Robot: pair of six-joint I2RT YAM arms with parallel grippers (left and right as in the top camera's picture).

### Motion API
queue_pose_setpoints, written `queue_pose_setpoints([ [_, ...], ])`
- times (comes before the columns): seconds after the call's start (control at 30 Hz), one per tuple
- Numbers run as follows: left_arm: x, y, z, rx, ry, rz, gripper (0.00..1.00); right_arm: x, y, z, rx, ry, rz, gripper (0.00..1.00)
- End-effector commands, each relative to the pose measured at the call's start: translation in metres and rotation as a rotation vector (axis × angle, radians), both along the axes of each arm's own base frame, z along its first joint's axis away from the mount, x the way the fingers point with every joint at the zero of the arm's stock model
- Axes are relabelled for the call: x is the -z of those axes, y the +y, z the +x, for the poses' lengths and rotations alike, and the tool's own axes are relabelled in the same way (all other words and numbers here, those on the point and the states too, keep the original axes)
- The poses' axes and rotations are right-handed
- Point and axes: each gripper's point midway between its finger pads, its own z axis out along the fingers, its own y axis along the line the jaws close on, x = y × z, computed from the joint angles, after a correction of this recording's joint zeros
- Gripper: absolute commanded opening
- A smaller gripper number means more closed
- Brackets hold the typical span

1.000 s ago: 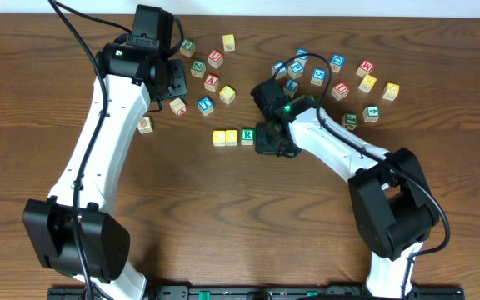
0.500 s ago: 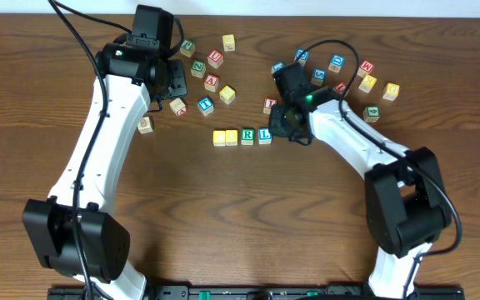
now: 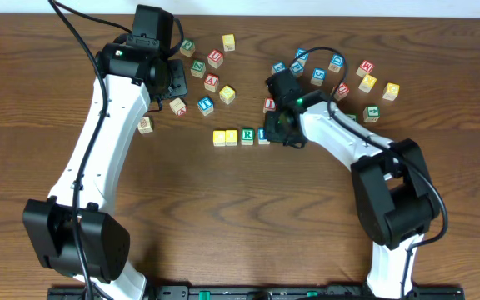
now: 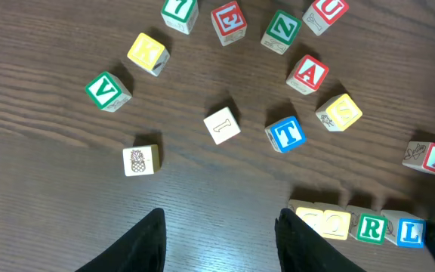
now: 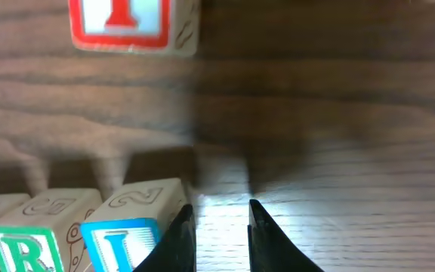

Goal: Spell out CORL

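Wooden block row at mid-surface, yellow pair, green R, blue L block at its right end, right fingers just beside it, narrowly parted, empty, left fingers partly open over loose blocks.

Overhead shot is sharp and evenly lit from above, just soft, short shadows under the arms on the table. Left wrist cam is crisp too, with a pale sheen on the wood by the left end effector. Right wrist cam is dimmer: broad dark shadow mid-frame, a glare patch at the right end effector, and the L block looks soft.
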Motion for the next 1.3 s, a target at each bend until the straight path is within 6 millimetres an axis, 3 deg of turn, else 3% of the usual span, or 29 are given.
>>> queue_pose_setpoints([
  [0.0, -0.019, 0.003, 0.002, 0.000, -0.050, 0.009, 0.46, 0.002, 0.011, -0.006, -0.030, 0.013, 0.019, 0.18],
  [0.87, -0.019, 0.003, 0.002, 0.000, -0.050, 0.009, 0.46, 0.000, 0.029, -0.005, -0.074, -0.023, 0.038, 0.20],
  [1.27, -0.019, 0.003, 0.001, 0.000, -0.047, 0.009, 0.46, -0.009, 0.015, 0.005, -0.054, -0.041, 0.041, 0.27],
])
